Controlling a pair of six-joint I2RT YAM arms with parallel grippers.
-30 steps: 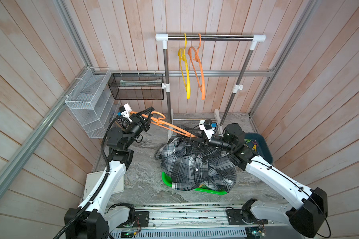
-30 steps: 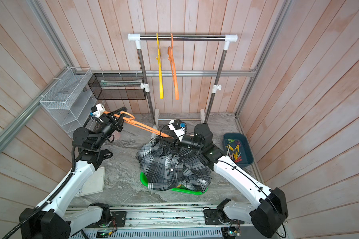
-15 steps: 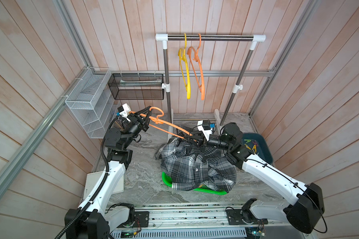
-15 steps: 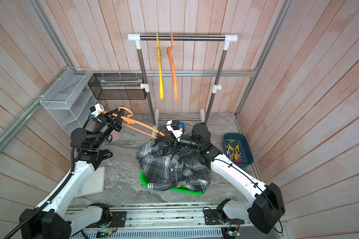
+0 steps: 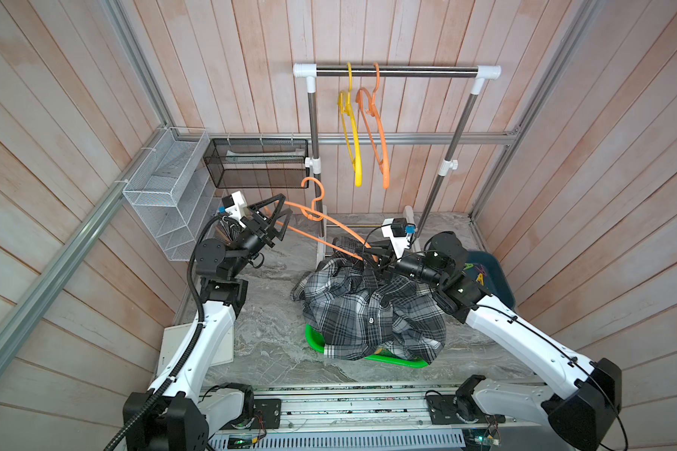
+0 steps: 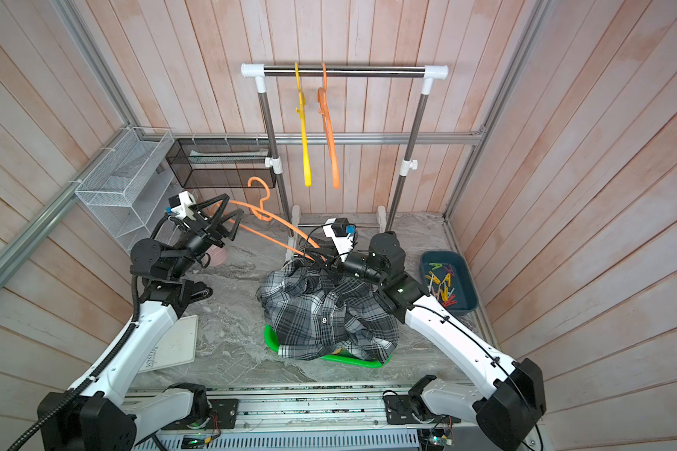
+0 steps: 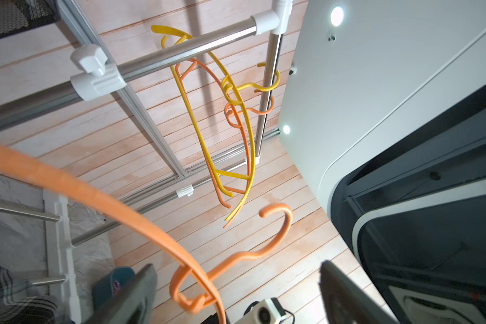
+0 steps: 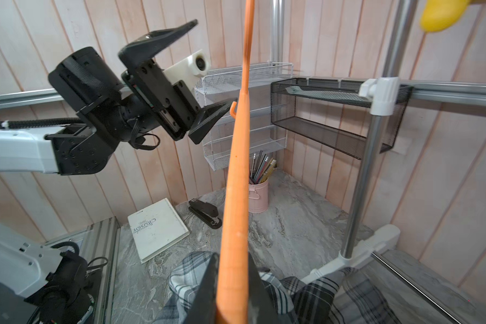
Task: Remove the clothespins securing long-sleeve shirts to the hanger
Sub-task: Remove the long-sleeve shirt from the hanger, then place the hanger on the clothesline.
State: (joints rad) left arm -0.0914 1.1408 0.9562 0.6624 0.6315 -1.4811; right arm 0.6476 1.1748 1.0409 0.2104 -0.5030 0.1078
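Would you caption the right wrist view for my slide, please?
Right gripper shut on orange plastic hanger, left gripper open nearby, grey plaid shirt beneath.

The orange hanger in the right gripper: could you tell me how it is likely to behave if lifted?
Probably stiff and light: the orange hanger holds its thin curved shape though the right gripper pinches only one end. It may pivot or swing, since the left gripper stands open at its far end.

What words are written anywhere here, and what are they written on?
"CRUSOE": printed on the cover of the white book, seen from the right wrist view.
A smaller line beside that word is too small to read for sure.
No other writing can be read in any view.
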